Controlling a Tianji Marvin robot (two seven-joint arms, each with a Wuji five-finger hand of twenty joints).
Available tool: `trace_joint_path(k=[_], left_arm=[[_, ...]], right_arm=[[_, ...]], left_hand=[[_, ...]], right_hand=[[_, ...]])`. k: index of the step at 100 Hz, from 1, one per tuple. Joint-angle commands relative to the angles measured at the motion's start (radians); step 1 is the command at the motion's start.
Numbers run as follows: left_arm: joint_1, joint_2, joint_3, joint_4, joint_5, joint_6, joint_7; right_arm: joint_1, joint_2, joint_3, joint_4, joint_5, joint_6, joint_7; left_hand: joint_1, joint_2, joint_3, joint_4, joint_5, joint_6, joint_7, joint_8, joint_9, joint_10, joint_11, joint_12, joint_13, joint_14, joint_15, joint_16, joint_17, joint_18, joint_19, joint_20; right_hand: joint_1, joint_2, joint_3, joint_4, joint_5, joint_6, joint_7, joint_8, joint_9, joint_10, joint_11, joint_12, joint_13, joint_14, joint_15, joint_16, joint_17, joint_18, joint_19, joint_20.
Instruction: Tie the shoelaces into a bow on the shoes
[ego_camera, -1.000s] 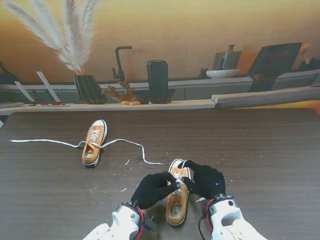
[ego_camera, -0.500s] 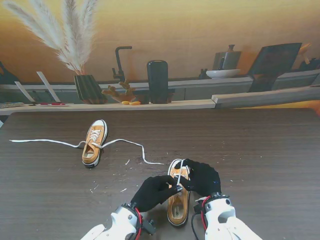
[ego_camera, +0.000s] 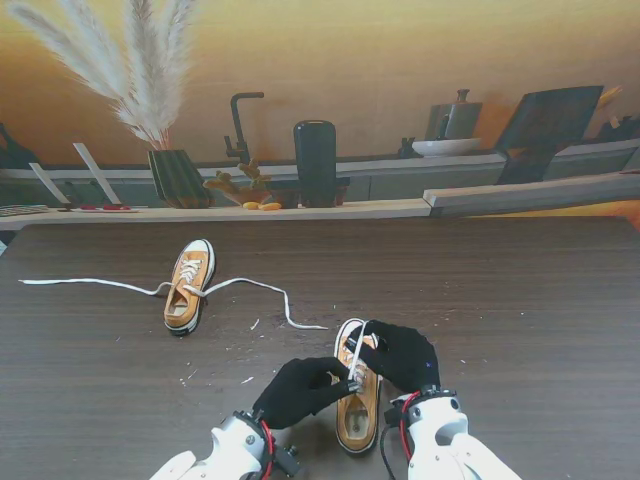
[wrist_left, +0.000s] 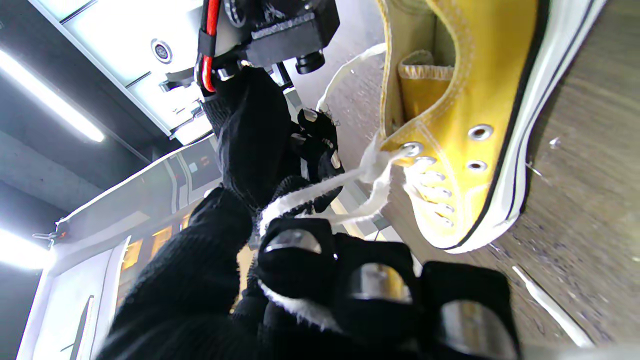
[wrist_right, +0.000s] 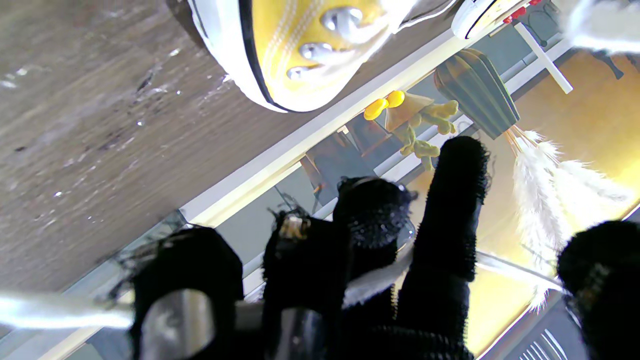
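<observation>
A yellow low-top shoe (ego_camera: 356, 412) with a white sole lies close to me, toe pointing away. Both black-gloved hands meet over its eyelets. My left hand (ego_camera: 300, 390) is shut on a white lace strand (wrist_left: 320, 192), which runs taut from the top eyelet across its fingers (wrist_left: 295, 260). My right hand (ego_camera: 402, 355) is on the shoe's other side, with a lace strand (wrist_right: 375, 281) pinched between its fingers (wrist_right: 372, 225). The shoe's toe (wrist_right: 300, 45) shows in the right wrist view. A short piece of lace (ego_camera: 358, 345) stands up between the hands.
A second yellow shoe (ego_camera: 188, 285) lies farther away to the left, its long white laces (ego_camera: 262, 290) spread untied to both sides. White scraps (ego_camera: 247, 379) dot the dark wood table (ego_camera: 520, 300). A shelf with a vase (ego_camera: 178, 177) and a black block (ego_camera: 315, 163) runs along the far edge.
My left hand has drawn back toward me and a little to the left, pulling its lace strand. The right hand shifted slightly left. The far shoe stayed still.
</observation>
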Motion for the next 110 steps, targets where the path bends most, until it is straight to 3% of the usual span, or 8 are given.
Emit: trace_joint_path(k=[1, 28, 48, 65, 77, 87, 92, 110], left_arm=[[0.014, 0.006, -0.004, -0.012, 0.009, -0.001, -0.01], [0.033, 0.009, -0.03, -0.027, 0.002, 0.001, -0.023], [0.06, -0.004, -0.062, -0.038, 0.043, 0.015, 0.054], [0.069, -0.026, -0.069, -0.024, 0.039, -0.007, 0.143], [0.065, -0.044, -0.059, -0.01, 0.085, 0.001, 0.246], [0.055, -0.055, -0.045, 0.001, 0.202, 0.073, 0.362], [0.048, -0.055, -0.04, 0.004, 0.267, 0.133, 0.403], [0.037, -0.03, -0.046, -0.021, 0.428, 0.31, 0.4]], right_arm=[[0.0, -0.002, 0.006, -0.001, 0.009, -0.006, 0.012], [-0.002, -0.008, 0.009, 0.006, 0.023, -0.03, -0.006], [-0.009, -0.01, 0.016, 0.014, 0.038, -0.077, -0.014], [-0.015, -0.015, 0.018, 0.029, 0.034, -0.112, -0.052], [-0.024, -0.014, 0.023, 0.03, 0.022, -0.117, -0.063], [-0.036, -0.011, 0.03, 0.026, 0.011, -0.118, -0.067], [-0.042, -0.01, 0.035, 0.024, 0.01, -0.12, -0.066], [-0.06, -0.006, 0.049, 0.018, 0.004, -0.127, -0.061]], left_hand=[[0.013, -0.01, -0.025, 0.014, 0.036, -0.099, 0.07, -0.002, 0.06, 0.02, 0.019, 0.005, 0.032, -0.022, 0.024, -0.01, 0.012, -0.045, 0.248, -0.001], [-0.028, -0.011, -0.045, 0.029, 0.02, -0.109, -0.012, -0.088, 0.059, 0.017, 0.015, 0.005, 0.032, -0.026, 0.021, -0.012, 0.013, -0.05, 0.244, -0.004], [-0.196, 0.017, -0.081, 0.056, -0.052, -0.045, -0.26, -0.182, 0.036, -0.002, 0.011, 0.019, 0.032, -0.05, 0.01, -0.015, 0.014, -0.081, 0.241, -0.016], [-0.275, 0.011, -0.111, 0.047, -0.081, -0.026, -0.297, -0.203, 0.035, -0.012, 0.015, 0.025, 0.033, -0.064, 0.015, -0.011, 0.016, -0.098, 0.252, -0.015], [-0.305, 0.05, -0.118, 0.043, -0.077, -0.016, -0.302, -0.212, 0.038, 0.008, 0.01, 0.022, 0.032, -0.042, 0.016, -0.011, 0.015, -0.089, 0.257, -0.013], [-0.294, 0.08, -0.121, 0.037, -0.039, -0.018, -0.285, -0.214, 0.06, 0.021, 0.008, 0.017, 0.032, -0.018, 0.025, -0.008, 0.015, -0.062, 0.257, 0.005], [-0.271, 0.093, -0.122, 0.034, -0.016, -0.028, -0.27, -0.212, 0.06, 0.011, 0.038, 0.021, 0.031, -0.03, 0.043, -0.003, 0.018, -0.063, 0.257, 0.032], [-0.168, 0.068, -0.128, 0.039, 0.037, -0.066, -0.237, -0.209, 0.056, -0.021, 0.144, -0.023, 0.031, -0.062, 0.104, 0.002, 0.027, -0.101, 0.257, 0.134]], right_hand=[[-0.048, 0.081, -0.098, 0.009, 0.005, 0.097, -0.027, -0.018, 0.102, 0.111, 0.028, 0.02, 0.008, -0.074, 0.057, -0.008, 0.024, 0.035, 0.14, 0.018], [-0.042, 0.126, -0.248, 0.003, 0.009, 0.099, -0.032, -0.022, 0.104, 0.116, 0.026, 0.022, 0.008, -0.063, 0.06, -0.012, 0.024, 0.045, 0.139, 0.023], [-0.068, 0.148, -0.269, 0.001, -0.016, 0.101, -0.041, -0.024, 0.094, 0.12, 0.023, 0.023, 0.008, -0.063, 0.06, -0.012, 0.023, 0.046, 0.138, 0.024], [-0.057, 0.138, -0.272, 0.002, -0.018, 0.094, -0.036, -0.021, 0.094, 0.12, 0.024, 0.024, 0.008, -0.062, 0.059, -0.012, 0.023, 0.049, 0.135, 0.023], [-0.042, 0.125, -0.268, 0.004, -0.017, 0.09, -0.032, -0.019, 0.094, 0.117, 0.024, 0.024, 0.008, -0.062, 0.059, -0.012, 0.023, 0.049, 0.135, 0.024], [-0.027, 0.114, -0.264, 0.005, -0.016, 0.086, -0.031, -0.018, 0.095, 0.113, 0.025, 0.024, 0.008, -0.062, 0.059, -0.012, 0.023, 0.049, 0.135, 0.024], [-0.019, 0.106, -0.261, 0.005, -0.015, 0.087, -0.031, -0.018, 0.096, 0.116, 0.025, 0.024, 0.008, -0.062, 0.059, -0.012, 0.023, 0.049, 0.135, 0.024], [0.006, 0.084, -0.249, 0.007, -0.004, 0.079, -0.027, -0.016, 0.112, 0.108, 0.03, 0.025, 0.009, -0.067, 0.061, -0.011, 0.024, 0.045, 0.137, 0.025]])
